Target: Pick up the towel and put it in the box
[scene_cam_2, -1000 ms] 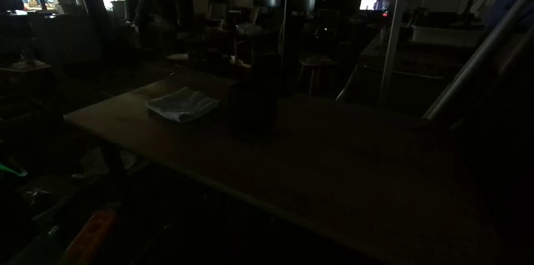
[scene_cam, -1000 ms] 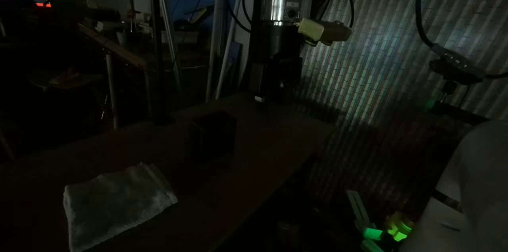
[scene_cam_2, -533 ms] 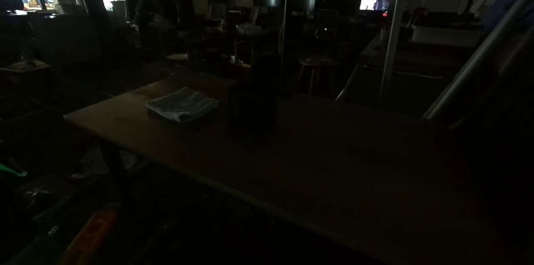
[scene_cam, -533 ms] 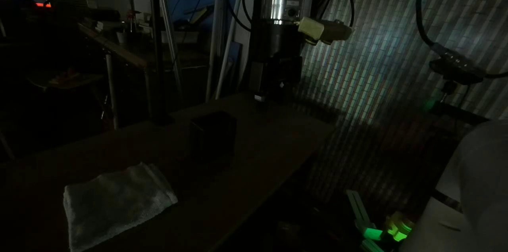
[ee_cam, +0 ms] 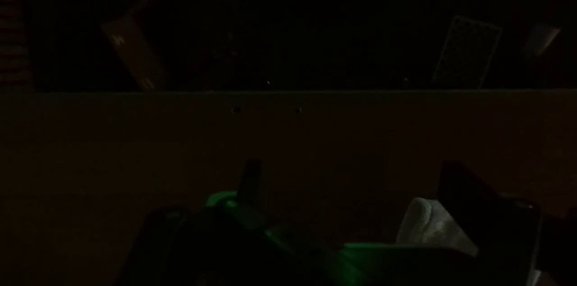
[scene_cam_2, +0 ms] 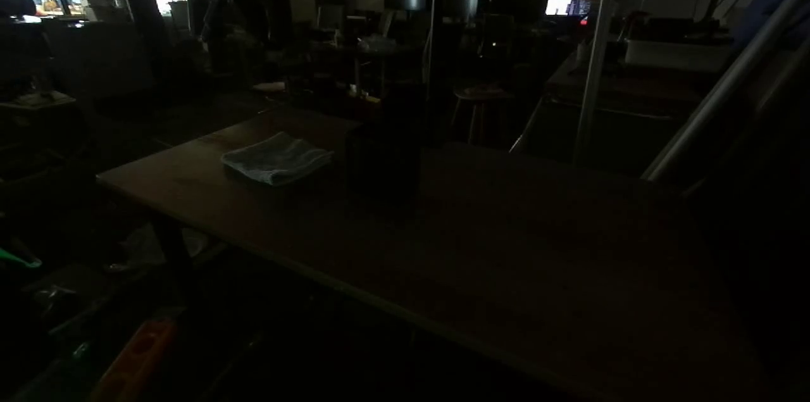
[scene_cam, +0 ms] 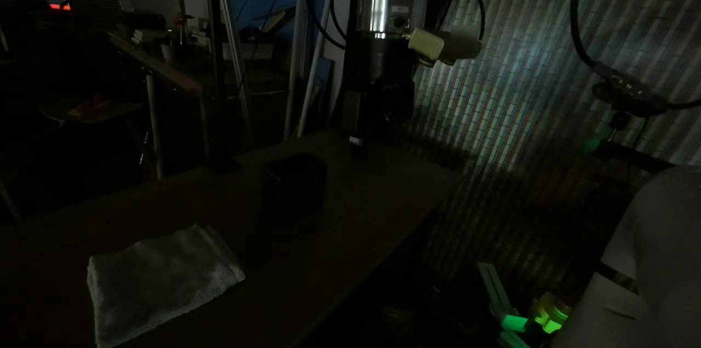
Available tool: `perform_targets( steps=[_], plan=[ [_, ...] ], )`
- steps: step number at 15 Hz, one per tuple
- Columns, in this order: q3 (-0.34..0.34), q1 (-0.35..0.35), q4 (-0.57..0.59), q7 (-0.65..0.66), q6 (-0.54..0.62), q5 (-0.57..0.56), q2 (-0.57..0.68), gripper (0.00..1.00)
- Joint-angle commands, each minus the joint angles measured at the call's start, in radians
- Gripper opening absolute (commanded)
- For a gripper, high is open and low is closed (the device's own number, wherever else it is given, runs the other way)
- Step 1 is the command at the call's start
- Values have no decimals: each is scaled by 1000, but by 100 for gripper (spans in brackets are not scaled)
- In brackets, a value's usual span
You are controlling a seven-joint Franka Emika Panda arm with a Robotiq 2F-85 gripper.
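two things lie just where they lay half a second ago: the towel (scene_cam: 161, 285) and the box (scene_cam: 294, 192), both on the worktop (scene_cam: 378, 200). what has changed is the arm (scene_cam: 383, 13): in an exterior view it sits slightly lower and a little further toward the picture's left, along with the pale block (scene_cam: 427, 45) at its side, and the dark cable (scene_cam: 574, 13) in front of the patterned wall (scene_cam: 509, 74) has shifted slightly the same way. the end effector (ee_cam: 351, 166) is released, its fingers (ee_cam: 457, 182) spread wide apart in the wrist view; part of the towel shows there beside one finger, which partly covers it. in an exterior view the end effector hangs over the worktop beyond the box, well apart from the towel. in both exterior views the towel rests fairly flat but wrinkled, near the box and outside it. the box stands upright, too dark for its inside to be made out.
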Motion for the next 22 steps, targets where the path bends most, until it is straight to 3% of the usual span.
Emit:
perform_targets(
  steps=[1, 13, 22],
  plan=[
    [41, 17, 44, 48, 23, -5, 47, 100],
    [183, 66, 342, 288, 173, -14, 373, 100],
    [180, 124, 602, 328, 270, -129, 679, 100]
  ],
)
